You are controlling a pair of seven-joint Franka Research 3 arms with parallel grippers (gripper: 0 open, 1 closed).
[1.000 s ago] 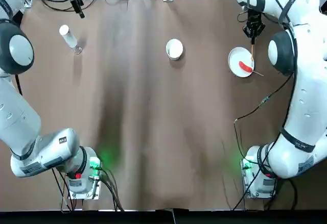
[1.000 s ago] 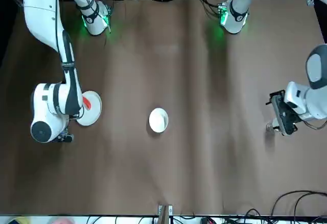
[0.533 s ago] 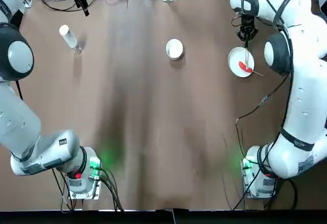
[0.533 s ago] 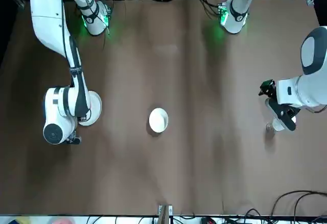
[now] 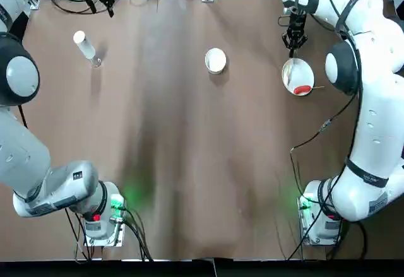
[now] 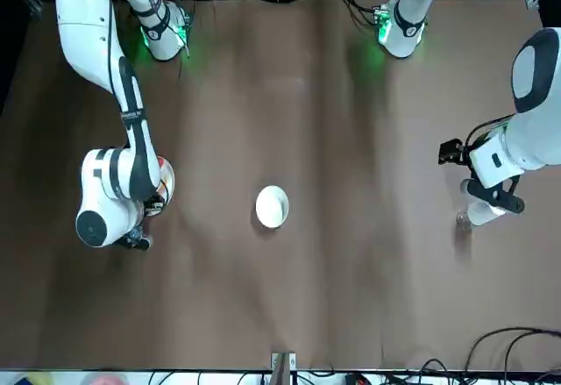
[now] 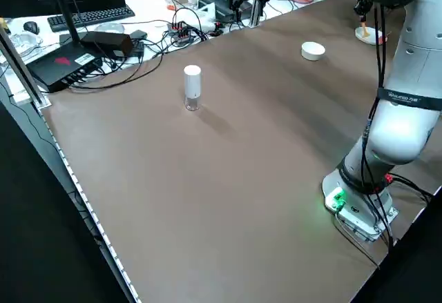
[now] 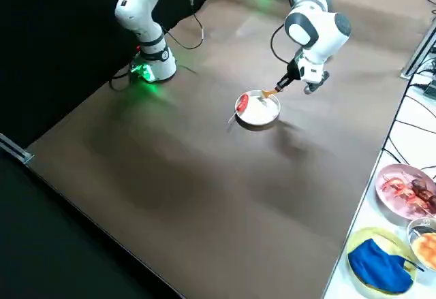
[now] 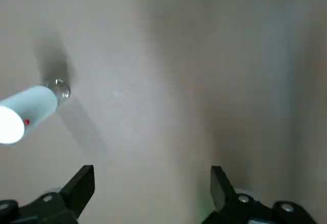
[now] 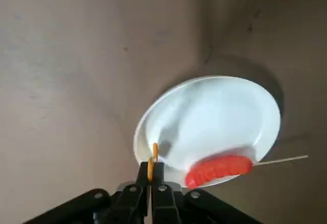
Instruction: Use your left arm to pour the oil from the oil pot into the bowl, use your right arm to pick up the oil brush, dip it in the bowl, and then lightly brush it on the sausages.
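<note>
The oil pot (image 5: 84, 45) stands upright at the far left of the table, its white cap (image 9: 20, 117) showing in the left wrist view. My left gripper (image 9: 150, 183) hangs open and empty above and beyond it, near the far edge (image 5: 103, 0). The white bowl (image 5: 215, 60) sits mid-table. My right gripper (image 10: 151, 175) is shut on the yellow-orange oil brush (image 8: 268, 94), held over the far rim of the white plate (image 5: 295, 72). The red sausage (image 5: 302, 89) lies at the plate's near rim, its stick (image 10: 283, 159) pointing outward.
Cables, a keyboard and boxes (image 7: 90, 41) crowd the bench beyond the far edge. Plates of food and a blue cloth (image 8: 381, 265) sit on the same bench, toward the right end. Both arm bases (image 5: 101, 217) stand at the near edge.
My right gripper carried the brush off the sausage toward the plate's far, bowl-side rim. The sausage shifted to the plate's near rim. My left gripper drew away from the oil pot.
</note>
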